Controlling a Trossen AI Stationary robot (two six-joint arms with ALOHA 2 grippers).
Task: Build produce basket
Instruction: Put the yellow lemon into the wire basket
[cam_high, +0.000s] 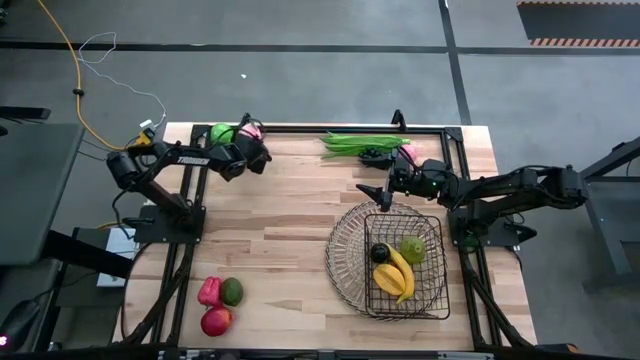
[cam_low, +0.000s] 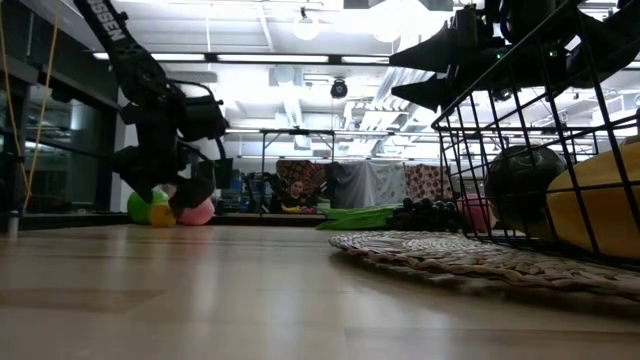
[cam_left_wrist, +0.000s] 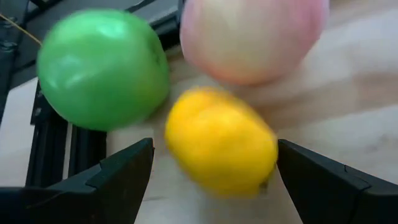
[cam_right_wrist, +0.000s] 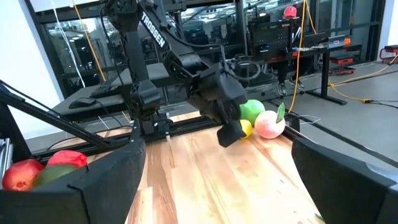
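**Mia:** Look, the left gripper (cam_left_wrist: 211, 171) is down at the far corner of the table (cam_high: 290, 210), with its fingers spread wide on both sides of the lemon (cam_left_wrist: 221, 143). It isn't squeezing it yet.

**Sam:** The green apple (cam_left_wrist: 102, 68) and the pink peach (cam_left_wrist: 255, 37) sit right up against that lemon. I think a finger could bump one and make it roll off the edge.

**Mia:** Or the lemon could pop out sideways. It's round and looks slippery.

**Sam:** Where does it have to go?

**Mia:** Into the basket (cam_high: 345, 240), way over on the other side. It already has bananas (cam_high: 397, 272) and some other fruit in it. That's a long trip, so a weak pinch might drop the lemon.

**Sam:** And the right gripper (cam_high: 377, 193)?

**Mia:** It hangs just past the basket's far rim, fingers apart, holding nothing. The two arms could bump near the basket if it doesn't move away.
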